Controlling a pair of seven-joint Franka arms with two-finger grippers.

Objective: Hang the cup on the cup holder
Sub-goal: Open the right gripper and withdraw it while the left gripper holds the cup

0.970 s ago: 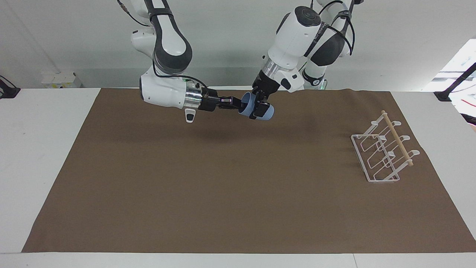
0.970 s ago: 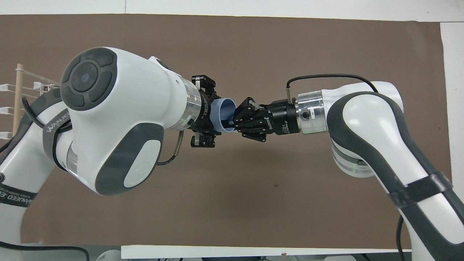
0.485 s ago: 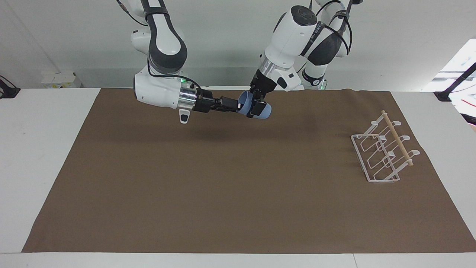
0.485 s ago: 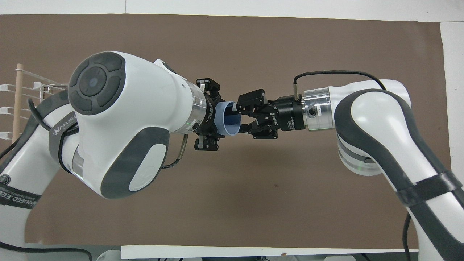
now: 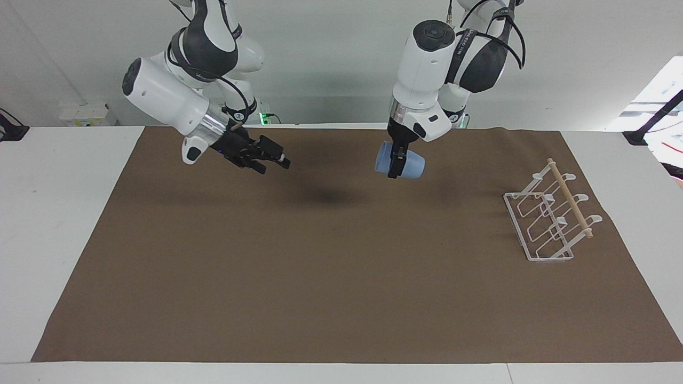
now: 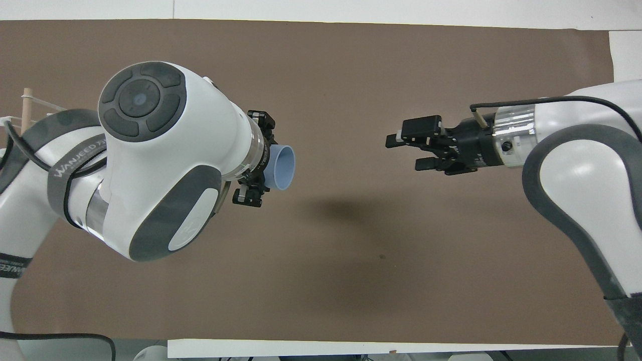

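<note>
My left gripper point(image 5: 395, 164) is shut on the light-blue cup point(image 5: 408, 163) and holds it on its side in the air over the brown mat, rim toward the right arm's end. In the overhead view the cup's rim point(image 6: 282, 168) sticks out from under the left gripper point(image 6: 253, 165). My right gripper point(image 5: 275, 160) is open and empty, in the air over the mat toward its own end; it also shows in the overhead view point(image 6: 407, 150). The white wire cup holder point(image 5: 549, 218) with a wooden dowel stands on the mat at the left arm's end.
A brown mat point(image 5: 341, 277) covers most of the white table point(image 5: 53, 213). In the overhead view only the dowel's end and a few wire tips of the holder point(image 6: 25, 103) show past the left arm.
The right gripper let go of the cup and drew back toward its own end. The left gripper kept the cup and carried it toward the cup holder's end.
</note>
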